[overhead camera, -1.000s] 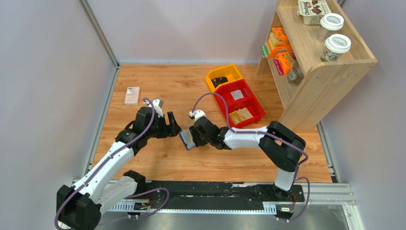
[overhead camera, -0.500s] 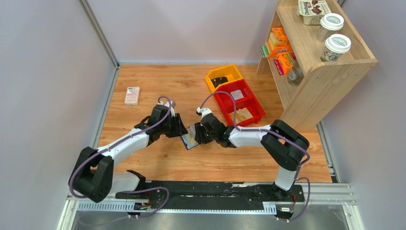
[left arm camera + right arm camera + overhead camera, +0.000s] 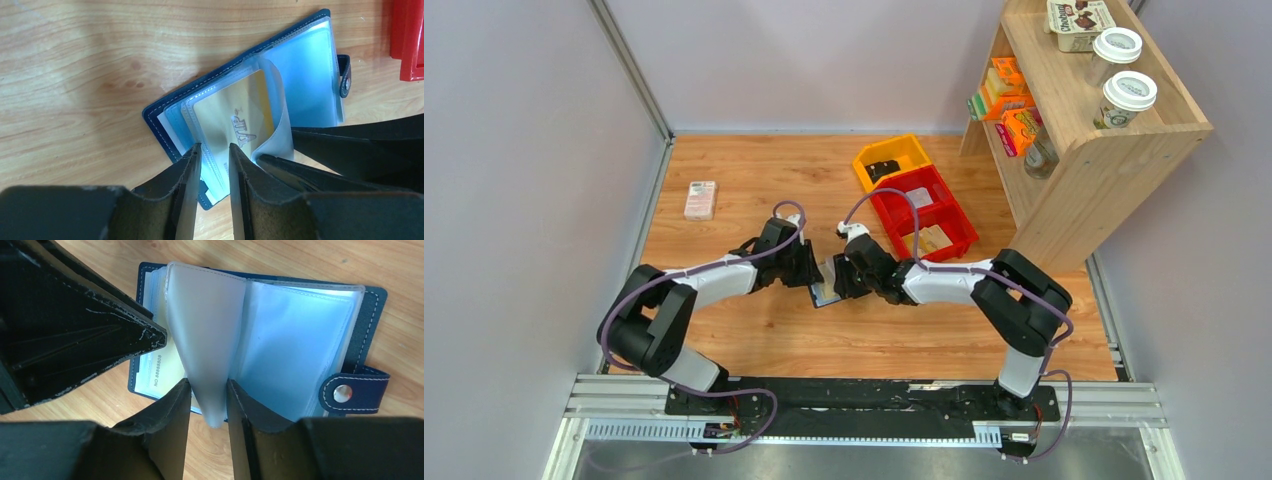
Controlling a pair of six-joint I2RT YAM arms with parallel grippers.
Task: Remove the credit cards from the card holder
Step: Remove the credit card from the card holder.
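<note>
Left arm has swung in from the left over the last second. Its tool [image 3: 215, 148] now sits at the card holder [image 3: 159, 122], jaws drawn in from wide to a narrow gap. The tips are over the near edge of the sleeve stack; cannot tell whether they bite or merely rest. Right tool [image 3: 208, 385] has barely shifted and pinches one frosted sleeve leaf [image 3: 205, 325], holding it up like a half-turned page. Holder lies open, cover down, on the table [image 3: 75, 75], mid-table between the two tools.

Handling, judged: holder is light and likely to skid or lift if a card is dragged while nothing pins it. Sleeves look soft, floppy and slick. Cards look thin, stiff and smooth, sitting snug in their pockets. Best hold is probably a card's exposed edge at the pocket mouth, drawn straight along the pocket while the other tool keeps the leaf clear.

Look: navy cover with pale stitching and pale blue translucent pockets. A snap tab [image 3: 352, 390] with a metal stud sticks out at one side. One pale gold credit card [image 3: 235, 112] lettered VIP shows in the pocket under the raised leaf; whether other pockets are filled is not clear. Beyond the holder, a red bin [image 3: 934, 215] stands near but apart from it.
</note>
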